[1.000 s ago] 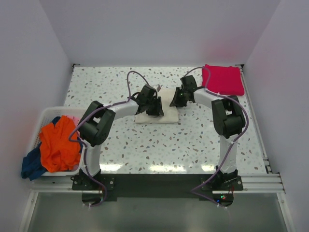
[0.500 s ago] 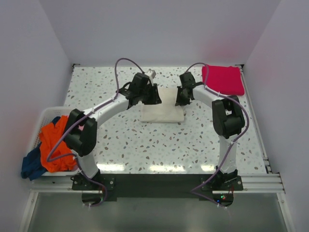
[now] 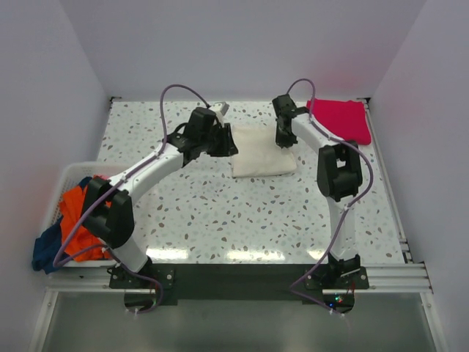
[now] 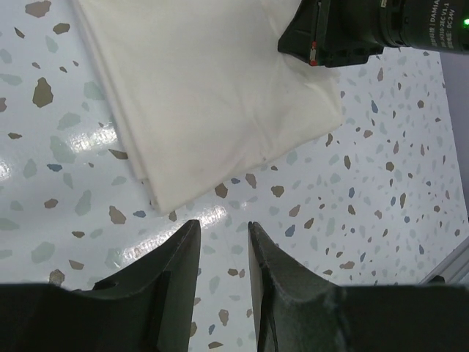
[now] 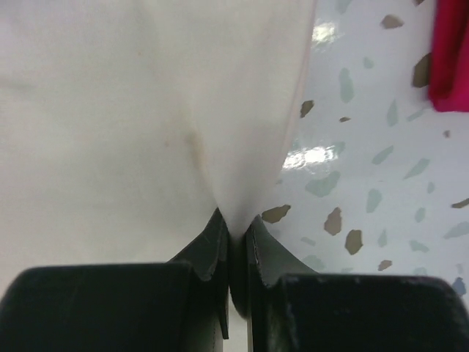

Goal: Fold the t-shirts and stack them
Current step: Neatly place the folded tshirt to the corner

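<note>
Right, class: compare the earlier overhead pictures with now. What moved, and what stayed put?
The cream t-shirt slid right, toward the magenta t-shirt, dragged by the right gripper, which pinches its edge. The left gripper has come off the cloth and now hangs empty over the table beside it. The magenta t-shirt and the basket stayed put.

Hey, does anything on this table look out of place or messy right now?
Mainly the basket at the left: the dark blue shirt spills over its near corner, beside the crumpled orange shirt. The cream shirt, pinched by the right gripper, and the magenta shirt lie neatly folded.
</note>
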Robot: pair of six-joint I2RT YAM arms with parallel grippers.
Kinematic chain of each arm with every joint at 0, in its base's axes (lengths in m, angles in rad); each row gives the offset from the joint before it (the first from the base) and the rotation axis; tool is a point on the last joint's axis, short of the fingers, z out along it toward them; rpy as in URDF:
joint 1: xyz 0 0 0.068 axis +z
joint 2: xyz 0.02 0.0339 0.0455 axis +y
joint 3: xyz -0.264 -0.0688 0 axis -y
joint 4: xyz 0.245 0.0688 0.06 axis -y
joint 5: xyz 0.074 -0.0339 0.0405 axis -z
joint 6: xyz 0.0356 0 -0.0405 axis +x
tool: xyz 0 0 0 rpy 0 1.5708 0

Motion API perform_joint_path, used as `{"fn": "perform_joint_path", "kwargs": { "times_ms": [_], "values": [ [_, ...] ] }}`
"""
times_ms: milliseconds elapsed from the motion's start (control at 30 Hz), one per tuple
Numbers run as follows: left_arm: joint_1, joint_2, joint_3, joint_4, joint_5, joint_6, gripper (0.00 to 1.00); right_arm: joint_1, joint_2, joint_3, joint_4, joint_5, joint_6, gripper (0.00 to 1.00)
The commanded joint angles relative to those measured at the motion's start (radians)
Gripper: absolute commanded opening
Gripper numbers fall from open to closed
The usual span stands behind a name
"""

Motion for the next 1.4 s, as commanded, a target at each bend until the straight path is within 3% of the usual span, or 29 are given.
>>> {"fn": "perform_joint_path", "kwargs": {
  "times_ms": [0,467,733,1000,1167,1367],
  "values": [
    [0.008,-0.082,-0.023,-0.014,0.009,0.041,0.37,-0.007,0.013,0.116,-0.094,0.199,-0.054,0.0],
    [0.075,-0.172,-0.13,-0.049,0.033,0.106,0.37,-0.023,0.142,0.457,-0.101,0.505,-0.294,0.0],
    [0.118,-0.156,-0.171,-0.044,0.049,0.132,0.37,-0.036,0.229,0.58,0.06,0.623,-0.526,0.0],
    [0.133,-0.113,-0.168,-0.041,0.073,0.146,0.36,-0.06,0.205,0.554,0.142,0.606,-0.56,0.0],
    [0.137,-0.099,-0.171,-0.032,0.079,0.15,0.36,-0.063,0.237,0.587,0.107,0.644,-0.591,0.0],
    [0.14,-0.087,-0.179,-0.026,0.09,0.161,0.36,-0.065,0.171,0.488,0.139,0.617,-0.601,0.0]
  ]
}}
